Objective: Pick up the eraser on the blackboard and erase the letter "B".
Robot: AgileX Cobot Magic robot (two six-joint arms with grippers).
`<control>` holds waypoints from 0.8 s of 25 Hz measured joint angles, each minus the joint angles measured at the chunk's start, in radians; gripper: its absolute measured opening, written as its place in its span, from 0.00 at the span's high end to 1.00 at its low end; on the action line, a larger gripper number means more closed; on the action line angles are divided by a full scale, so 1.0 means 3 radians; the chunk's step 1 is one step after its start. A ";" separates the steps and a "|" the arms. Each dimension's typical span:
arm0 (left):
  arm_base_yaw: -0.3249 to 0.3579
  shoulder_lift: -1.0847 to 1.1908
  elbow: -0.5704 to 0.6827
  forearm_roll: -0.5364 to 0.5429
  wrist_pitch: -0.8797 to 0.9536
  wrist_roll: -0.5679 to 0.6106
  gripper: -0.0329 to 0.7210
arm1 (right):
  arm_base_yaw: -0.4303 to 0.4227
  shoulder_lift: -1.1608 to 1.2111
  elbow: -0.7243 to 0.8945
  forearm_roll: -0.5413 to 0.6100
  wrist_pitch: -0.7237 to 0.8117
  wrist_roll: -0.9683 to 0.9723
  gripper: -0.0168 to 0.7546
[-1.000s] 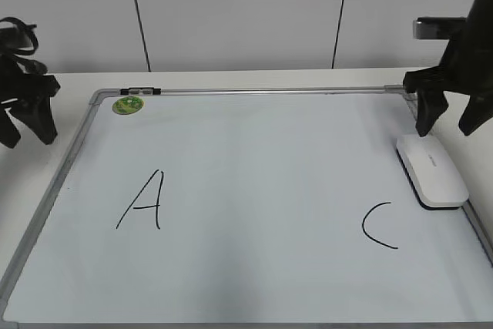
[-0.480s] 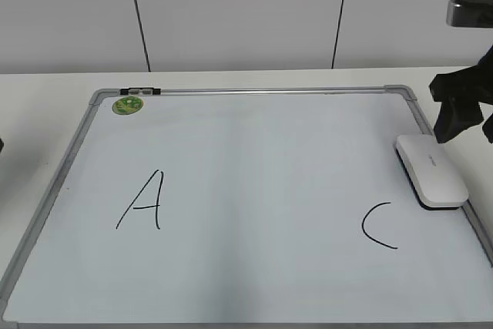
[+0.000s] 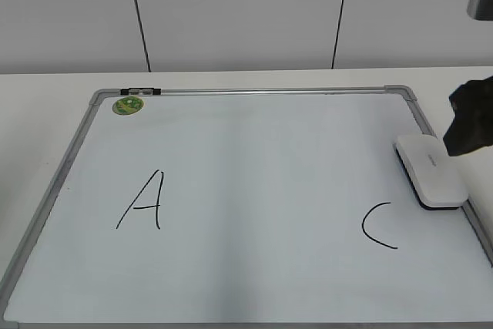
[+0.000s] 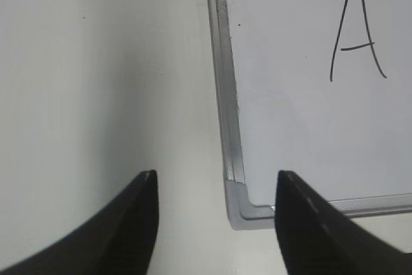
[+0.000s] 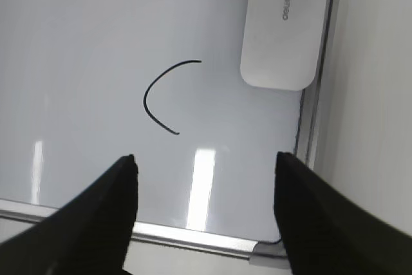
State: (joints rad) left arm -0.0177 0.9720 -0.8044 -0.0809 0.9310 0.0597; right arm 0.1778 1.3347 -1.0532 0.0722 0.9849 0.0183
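My left hand (image 4: 215, 223) hangs over the tabletop (image 4: 96, 82) at the left side of the whiteboard (image 4: 290, 133), its two dark fingers (image 4: 132, 223) spread wide with nothing between them. Under the gap lies the board's grey rounded corner, and one finger sits over bare tabletop while the other sits over the frame's near edge. In the exterior view this hand is out of sight.

On the board, a round green magnet (image 3: 128, 105) sits in the far left corner, just beside a small black clip (image 3: 141, 92) on the far frame rail. Nearer and to the left is the handwritten "A" (image 3: 142, 201). The middle of the board is blank white; I can find no letter "B" there in any view. Toward the right stands the "C" (image 3: 377, 226).

The eraser (image 3: 431, 169) lies flat on the board at its right edge, white top up with small grey print, its dark underside showing as a thin line along the near rim. It is just far and right of the "C", close against the right frame rail.

My right hand (image 5: 203, 214) hovers above the near right part of the board, fingers (image 5: 103, 217) wide apart and empty, with the "C" and the eraser beyond them. In the exterior view only a dark part of it shows at the right edge, beside the eraser's far end but clear of it.
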 joint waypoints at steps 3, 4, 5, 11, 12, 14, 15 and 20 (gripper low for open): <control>0.0000 -0.0370 0.0168 0.0006 0.0065 0.0000 0.38 | 0.0015 -0.0257 0.0230 0.0000 0.0000 0.0000 0.34; 0.0000 -0.0492 0.0222 0.0013 0.0096 0.0000 0.38 | 0.0021 -0.0324 0.0287 0.0001 0.0000 0.0000 0.34; 0.0000 -0.0610 0.0266 0.0020 0.0148 0.0000 0.38 | 0.0021 -0.0377 0.0317 0.0007 0.0000 0.0000 0.34; 0.0000 -0.1192 0.0587 0.0337 0.0444 -0.0308 0.38 | 0.0021 -0.1140 0.0852 0.0008 0.0022 0.0000 0.34; 0.0000 -0.1282 0.0638 0.0406 0.0489 -0.0388 0.38 | 0.0021 -0.1297 0.0925 0.0008 0.0025 0.0000 0.34; 0.0000 -0.1435 0.0745 0.0539 0.0522 -0.0502 0.38 | 0.0021 -0.1552 0.1080 0.0008 0.0038 0.0000 0.34; 0.0000 -0.1504 0.0779 0.0563 0.0539 -0.0542 0.38 | 0.0021 -0.1626 0.1126 0.0008 0.0041 0.0000 0.34; 0.0000 -0.1626 0.0890 0.0640 0.0568 -0.0664 0.38 | 0.0021 -0.2123 0.1499 -0.0138 0.0115 0.0005 0.34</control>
State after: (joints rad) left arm -0.0177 0.4842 -0.5374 0.1112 1.1014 -0.1396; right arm 0.1840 0.6978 -0.6035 0.0308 1.0195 0.0200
